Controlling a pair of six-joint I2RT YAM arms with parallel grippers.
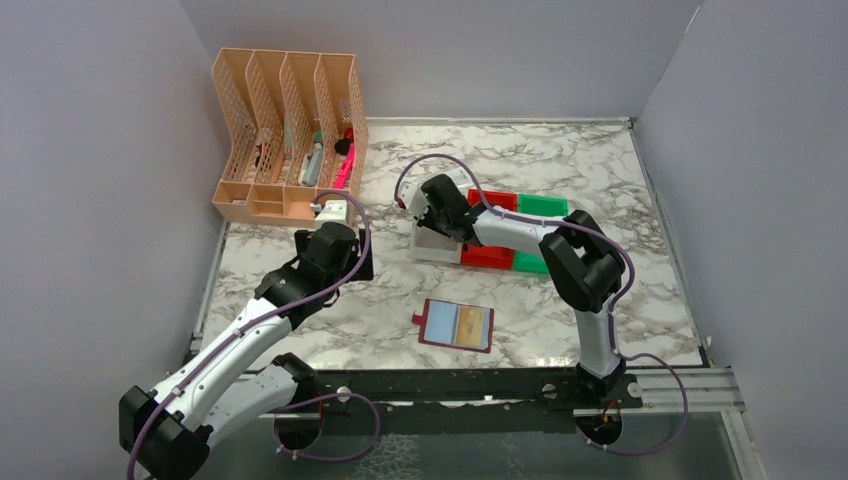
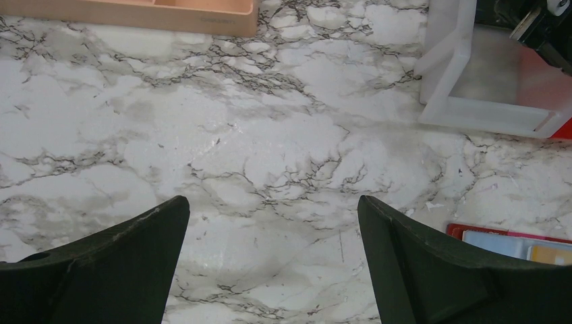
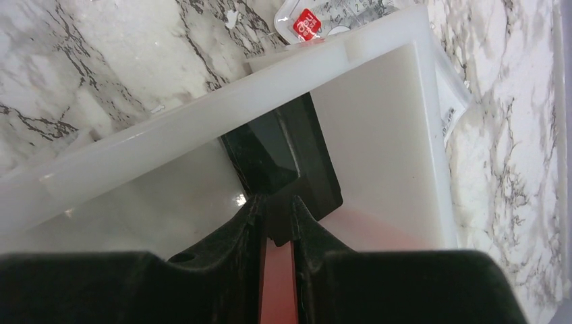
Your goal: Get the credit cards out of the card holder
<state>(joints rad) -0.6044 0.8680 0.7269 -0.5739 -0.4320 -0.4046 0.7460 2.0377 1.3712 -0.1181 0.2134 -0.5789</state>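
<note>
1. Black fingers [image 2: 101,270] of the left claw [image 2: 271,206] fill the bottom of the left wrist view. They are spread wide with nothing between them, above bare worktop [image 1: 560,160].
2. That worktop is glossy white marble-pattern with grey veins. Pale grey walls [image 1: 100,150] close it in on 3 sides, and a dark metal rail along the near edge carries the 2 arm bases.
3. The card holder [image 1: 457,325] lies open and flat near the front middle, well apart from both claws. It is maroon with a small tab on its left edge, and its sleeves face up.
4. The top view shows the peach lattice organiser [image 1: 285,110] with 4 slots at the back left. It also shows red bins [image 1: 487,257] and green bins [image 1: 543,205] clustered beside a white bin [image 1: 432,247].
5. The right wrist view looks inside that white bin. The right claw [image 3: 276,202] is narrowly parted, with the end of a black credit card [image 3: 297,155] between its tips. I cannot tell whether they pinch it. Past the bin wall lies a clear packet [image 3: 307,23] with a red label.
6. The left wrist view catches the holder's corner, where a pale blue card [image 2: 492,243] and an orange card [image 2: 550,255] sit in the sleeves.
7. The bin is smooth, translucent white plastic with square corners, and the black card is shiny.
</note>
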